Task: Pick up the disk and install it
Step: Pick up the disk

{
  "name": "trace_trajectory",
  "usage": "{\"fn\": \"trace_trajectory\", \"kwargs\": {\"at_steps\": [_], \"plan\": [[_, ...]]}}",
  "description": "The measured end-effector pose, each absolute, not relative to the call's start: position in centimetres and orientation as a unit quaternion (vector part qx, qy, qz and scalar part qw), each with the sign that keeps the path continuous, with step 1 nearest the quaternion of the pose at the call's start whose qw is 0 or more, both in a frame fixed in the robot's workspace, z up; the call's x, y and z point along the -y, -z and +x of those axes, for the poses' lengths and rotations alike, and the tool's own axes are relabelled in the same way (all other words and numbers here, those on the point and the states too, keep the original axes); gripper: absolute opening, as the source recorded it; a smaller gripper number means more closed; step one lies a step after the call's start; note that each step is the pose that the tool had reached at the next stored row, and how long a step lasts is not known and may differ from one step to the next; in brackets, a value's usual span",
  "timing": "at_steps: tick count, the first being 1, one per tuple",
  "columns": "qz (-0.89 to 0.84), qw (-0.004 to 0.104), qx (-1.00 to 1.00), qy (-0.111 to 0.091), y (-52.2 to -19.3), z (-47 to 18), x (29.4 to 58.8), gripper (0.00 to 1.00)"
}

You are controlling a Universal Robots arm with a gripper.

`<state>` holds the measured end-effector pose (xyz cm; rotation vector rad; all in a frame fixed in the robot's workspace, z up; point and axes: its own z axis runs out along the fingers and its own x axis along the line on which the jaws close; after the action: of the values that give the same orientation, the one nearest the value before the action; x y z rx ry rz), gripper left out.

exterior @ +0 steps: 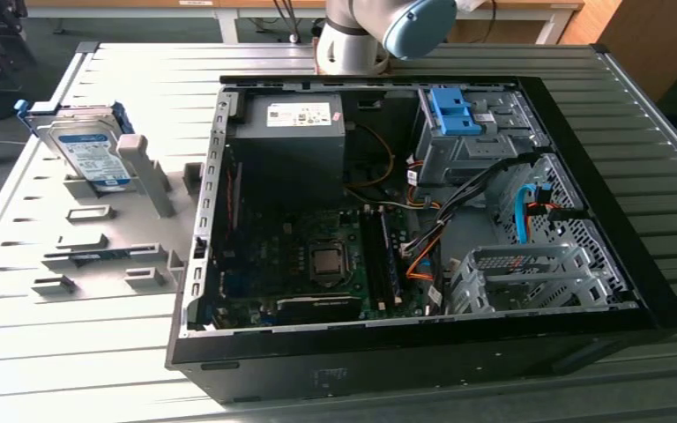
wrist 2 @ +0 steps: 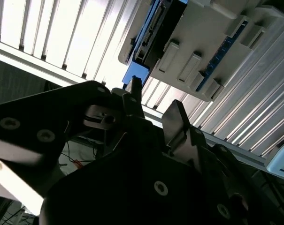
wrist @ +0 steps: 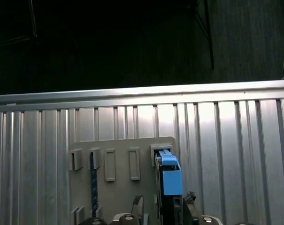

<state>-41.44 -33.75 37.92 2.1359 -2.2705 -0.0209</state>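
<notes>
The disk (exterior: 89,152) stands on edge in a grey slotted holder (exterior: 138,220) on the table, at the exterior view's left beside the open computer case (exterior: 433,220). It is silver-grey with a blue-and-white label and blue rails. In the first wrist view I look down on the disk (wrist: 168,180) edge-on, with its blue carrier end toward me. My gripper (wrist: 163,207) hangs above it, one finger to each side and apart from it. In the second wrist view the gripper (wrist 2: 156,105) is open with nothing between its fingers (wrist 2: 177,117), and the disk (wrist 2: 149,37) lies beyond them.
A blue plastic bracket (exterior: 454,110) sits in the drive cage at the case's far right corner. The grey power-supply box (exterior: 297,119), motherboard (exterior: 315,256) and cables fill the case. The holder carries other small grey slots (exterior: 85,238). The arm's body (exterior: 368,31) rises behind the case.
</notes>
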Motion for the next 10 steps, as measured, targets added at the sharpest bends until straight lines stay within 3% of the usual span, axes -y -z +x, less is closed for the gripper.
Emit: {"fn": "trace_trajectory", "kwargs": {"at_steps": [3,4,10], "plan": [[0.685,0.012,0.728,0.007,-37.91,-41.44,33.75,0.53],[0.685,0.012,0.728,0.007,-37.87,-41.44,33.75,0.59],[0.684,0.010,0.729,0.005,-36.96,-41.46,33.76,0.59]]}}
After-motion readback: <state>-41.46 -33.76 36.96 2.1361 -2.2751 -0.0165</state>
